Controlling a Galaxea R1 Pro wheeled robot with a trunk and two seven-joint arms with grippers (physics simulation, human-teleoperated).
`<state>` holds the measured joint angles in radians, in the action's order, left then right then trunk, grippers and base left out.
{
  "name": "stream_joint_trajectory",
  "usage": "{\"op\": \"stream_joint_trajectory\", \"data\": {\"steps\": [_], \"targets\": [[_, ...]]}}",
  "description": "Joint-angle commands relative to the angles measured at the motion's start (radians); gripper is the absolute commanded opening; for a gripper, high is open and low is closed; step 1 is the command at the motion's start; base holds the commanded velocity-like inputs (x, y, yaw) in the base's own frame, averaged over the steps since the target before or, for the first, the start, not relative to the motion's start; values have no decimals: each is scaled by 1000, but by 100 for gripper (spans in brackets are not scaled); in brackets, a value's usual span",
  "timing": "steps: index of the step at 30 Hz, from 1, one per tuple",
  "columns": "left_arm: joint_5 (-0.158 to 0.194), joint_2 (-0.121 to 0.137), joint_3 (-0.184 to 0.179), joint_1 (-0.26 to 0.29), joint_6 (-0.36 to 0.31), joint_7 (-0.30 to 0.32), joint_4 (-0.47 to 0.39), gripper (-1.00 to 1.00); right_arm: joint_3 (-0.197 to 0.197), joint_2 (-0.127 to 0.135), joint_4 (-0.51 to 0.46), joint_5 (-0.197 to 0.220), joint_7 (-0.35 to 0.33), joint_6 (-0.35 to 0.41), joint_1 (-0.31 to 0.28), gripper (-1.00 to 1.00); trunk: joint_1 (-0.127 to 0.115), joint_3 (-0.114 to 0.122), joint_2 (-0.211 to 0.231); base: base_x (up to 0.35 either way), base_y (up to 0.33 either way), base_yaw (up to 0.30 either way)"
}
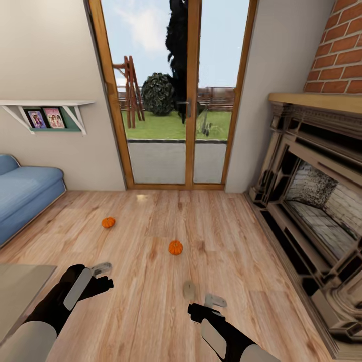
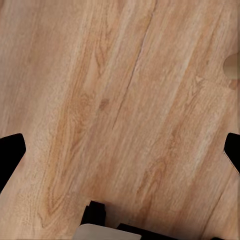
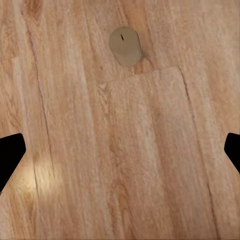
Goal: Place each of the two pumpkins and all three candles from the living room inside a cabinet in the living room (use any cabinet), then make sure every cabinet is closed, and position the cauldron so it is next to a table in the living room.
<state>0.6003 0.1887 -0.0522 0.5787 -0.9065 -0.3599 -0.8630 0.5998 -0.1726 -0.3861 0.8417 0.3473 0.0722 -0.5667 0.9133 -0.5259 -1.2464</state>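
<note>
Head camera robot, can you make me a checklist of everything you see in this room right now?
Surface: bare wooden floor.
Job's things: two pumpkins on the floor, one farther off toward the sofa side, one nearer the middle; one candle standing on the floor just ahead of the right gripper, also in the right wrist view.
Clutter: nothing seen.
Grippers: left gripper and right gripper both open, empty, above the floor.
Cables: nothing seen.
Surroundings: blue sofa, wall shelf with photos, glass doors to a garden, brick fireplace, corner of a rug.
</note>
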Motion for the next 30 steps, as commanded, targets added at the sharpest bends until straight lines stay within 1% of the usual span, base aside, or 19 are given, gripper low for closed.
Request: {"op": "stream_joint_trajectory", "data": {"steps": [1,14,30], "targets": [[10,1,-4,1,-2,-10,-1,100,8,1,-2,3,8,5,-1,100,1,-1,-1,297,1,0],[10,1,-6,1,-2,-10,-1,100,8,1,-2,3,7,4,-1,100,1,-1,-1,325,9,0],[10,0,-6,0,-2,-10,-1,100,8,1,-1,3,7,4,-1,100,1,-1,-1,329,127,0]]}}
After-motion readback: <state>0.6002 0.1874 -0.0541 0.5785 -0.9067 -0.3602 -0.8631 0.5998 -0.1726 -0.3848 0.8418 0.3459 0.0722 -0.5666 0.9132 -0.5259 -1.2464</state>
